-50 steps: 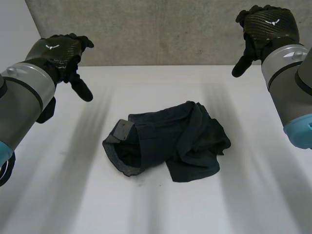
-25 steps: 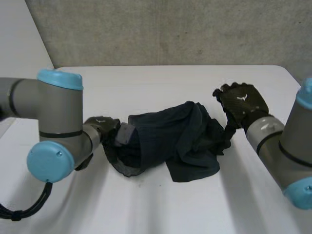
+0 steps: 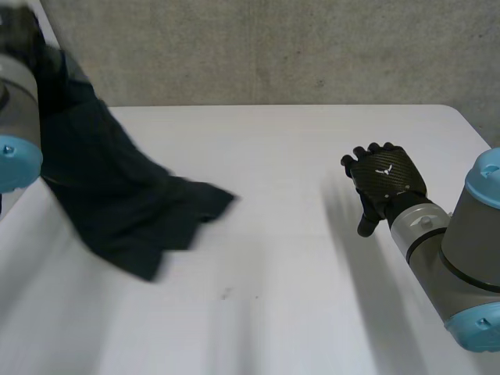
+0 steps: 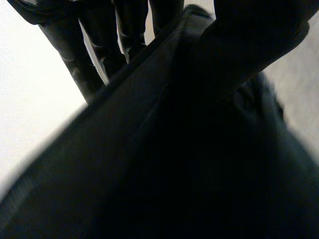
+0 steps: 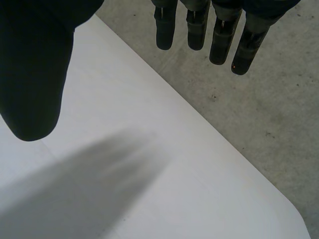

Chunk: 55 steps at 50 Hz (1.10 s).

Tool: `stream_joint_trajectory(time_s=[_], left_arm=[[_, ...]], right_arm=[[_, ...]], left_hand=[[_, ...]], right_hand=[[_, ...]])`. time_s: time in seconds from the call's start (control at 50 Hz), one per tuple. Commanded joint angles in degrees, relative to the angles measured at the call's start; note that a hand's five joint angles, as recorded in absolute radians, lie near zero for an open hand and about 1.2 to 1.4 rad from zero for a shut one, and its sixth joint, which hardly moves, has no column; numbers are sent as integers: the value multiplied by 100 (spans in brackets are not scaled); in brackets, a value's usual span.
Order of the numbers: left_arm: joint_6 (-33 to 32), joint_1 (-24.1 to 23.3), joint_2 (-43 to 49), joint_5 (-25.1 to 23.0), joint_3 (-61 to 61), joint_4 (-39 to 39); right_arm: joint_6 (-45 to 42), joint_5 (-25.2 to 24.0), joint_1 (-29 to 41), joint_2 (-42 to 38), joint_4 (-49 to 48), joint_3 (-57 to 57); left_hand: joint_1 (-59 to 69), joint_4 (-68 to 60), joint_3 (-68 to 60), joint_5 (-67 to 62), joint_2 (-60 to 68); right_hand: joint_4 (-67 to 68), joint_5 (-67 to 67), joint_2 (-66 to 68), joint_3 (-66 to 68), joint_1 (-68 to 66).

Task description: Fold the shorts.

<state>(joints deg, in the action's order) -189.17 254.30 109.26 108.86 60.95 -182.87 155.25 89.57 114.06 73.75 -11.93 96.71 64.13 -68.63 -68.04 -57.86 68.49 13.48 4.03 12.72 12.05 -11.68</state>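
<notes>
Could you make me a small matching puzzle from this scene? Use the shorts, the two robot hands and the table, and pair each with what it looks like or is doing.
Things:
1. shorts
2. left hand
3. right hand
4. table

Descriptions:
A. white
B. fingers straight, holding nothing
C. dark, hanging up at the robot's left
D. pinching cloth

Pairs: 1-C, 2-D, 3-B, 4-A

In front of me it's just a plain white table [image 3: 312, 156] with a matte top and rounded far corners. There's a couple of tiny dark specks [image 3: 225, 294] toward its near edge. Right behind the far edge there's a rough grey concrete wall [image 3: 273, 47], speckled and bare. Light's soft and pretty even.
</notes>
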Motion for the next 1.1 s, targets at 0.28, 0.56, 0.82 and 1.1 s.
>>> stream_joint_trajectory(time_s=[0.28,0.56,0.82,1.1], left_arm=[[-190,-3606,2186,-682,-109,14],[-190,-3932,1485,-656,57,58],[-208,-2404,-177,-752,866,93],[-628,-549,911,-2509,682,471]], right_arm=[[31,52,-103,35,-99,84],[58,61,-297,52,-170,76],[364,26,-226,192,295,-47],[4108,-563,-68,-114,1755,-1093]], left_hand=[[1587,-1137,-1196,-1214,1151],[-4516,4966,4908,4890,-4953],[-4651,5101,5043,5025,-5088],[-4533,4983,4925,4907,-4970]], right_hand=[[-348,-403,-272,-205,168],[-348,-403,-272,-205,168],[-348,-403,-272,-205,168],[-348,-403,-272,-205,168]])
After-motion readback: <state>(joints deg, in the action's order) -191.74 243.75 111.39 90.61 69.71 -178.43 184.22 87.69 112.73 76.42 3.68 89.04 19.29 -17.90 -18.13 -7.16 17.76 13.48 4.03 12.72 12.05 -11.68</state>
